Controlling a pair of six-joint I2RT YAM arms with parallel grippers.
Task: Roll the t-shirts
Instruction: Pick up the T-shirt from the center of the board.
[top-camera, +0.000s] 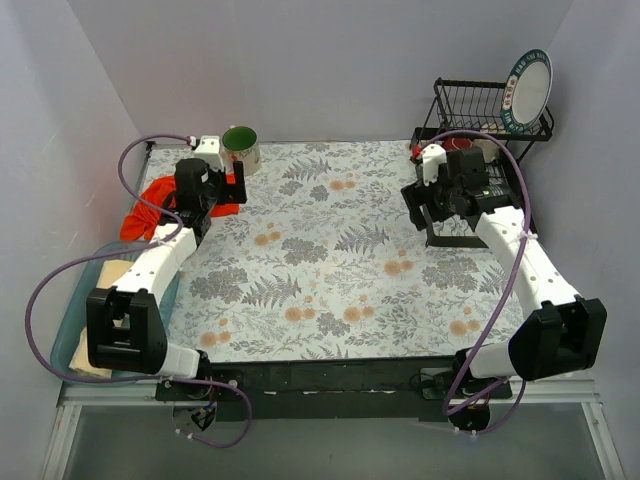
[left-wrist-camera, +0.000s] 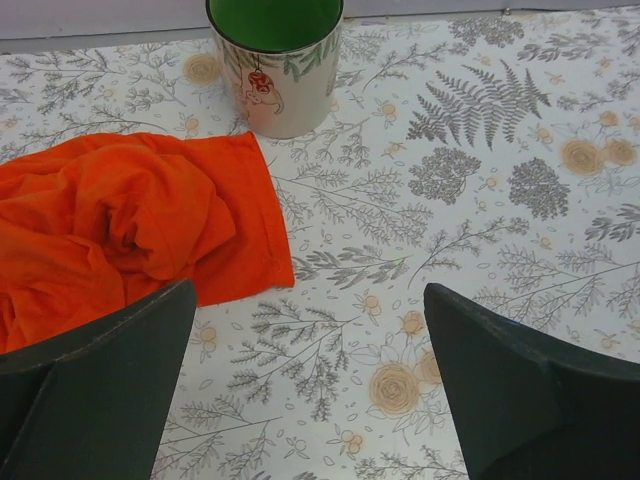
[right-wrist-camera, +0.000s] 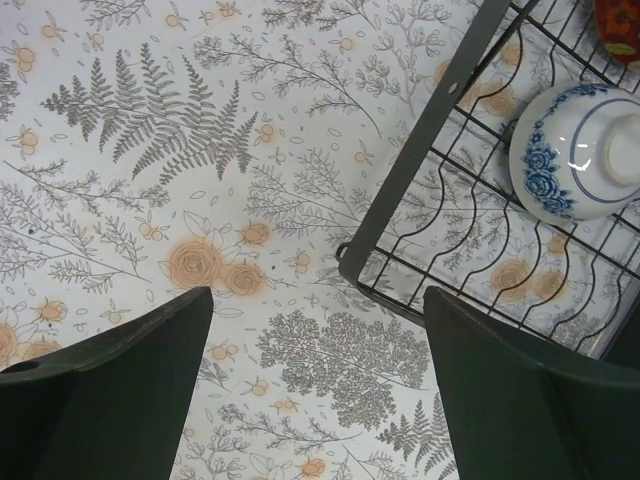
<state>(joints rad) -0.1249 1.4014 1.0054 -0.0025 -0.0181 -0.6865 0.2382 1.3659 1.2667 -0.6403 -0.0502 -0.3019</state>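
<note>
The bright orange-red t-shirt (top-camera: 148, 208) (left-wrist-camera: 120, 225) lies crumpled at the table's far left, one sleeve spread flat toward the middle. My left gripper (top-camera: 228, 193) (left-wrist-camera: 310, 290) hovers just right of that sleeve, open, with the patterned cloth and a corner of the shirt showing between its fingers. A pale cream t-shirt (top-camera: 112, 272) sits in a blue bin off the left edge. Near the dish rack at the far right, my right gripper (top-camera: 424, 216) (right-wrist-camera: 318, 292) is open over bare tablecloth.
A green-lined mug (top-camera: 241, 148) (left-wrist-camera: 275, 60) stands just beyond the orange-red shirt. The black wire dish rack (top-camera: 470, 120) (right-wrist-camera: 420, 130) holds a plate (top-camera: 527, 92) and a blue-and-white bowl (right-wrist-camera: 575, 150). The blue bin (top-camera: 72, 325) hangs beside the left arm.
</note>
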